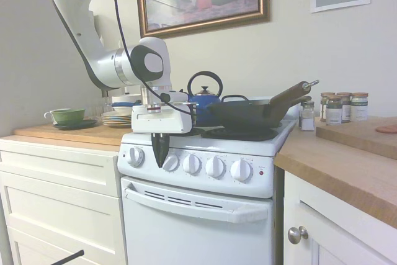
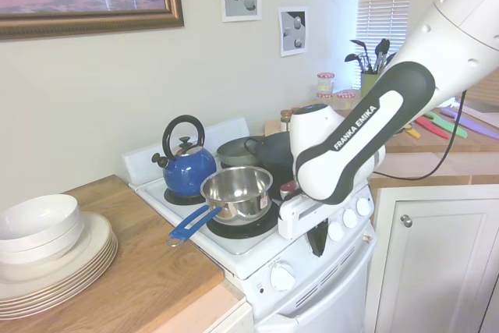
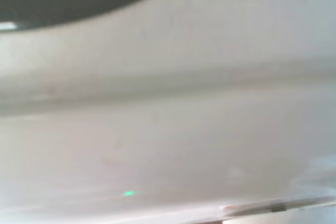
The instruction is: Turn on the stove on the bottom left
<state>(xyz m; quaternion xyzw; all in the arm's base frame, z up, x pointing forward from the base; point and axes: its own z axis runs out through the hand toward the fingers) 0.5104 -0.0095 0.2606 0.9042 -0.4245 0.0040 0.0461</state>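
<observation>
The white stove (image 1: 205, 215) fills the lower middle of the first exterior view, its knob panel running across the front edge, and the gripper (image 1: 160, 156) hangs straight down in front of that panel's left part, dark fingers drawn to a narrow point between the leftmost knob (image 1: 136, 156) and the next knob (image 1: 171, 162); whether they pinch anything I cannot tell. Above the panel's edge the cooktop is crowded by a blue kettle (image 1: 205, 98), a black wok (image 1: 248, 115) and, in the second exterior view, a steel saucepan (image 2: 236, 192). Open room lies only in front of the oven door, with its handle (image 1: 198, 206) below.
</observation>
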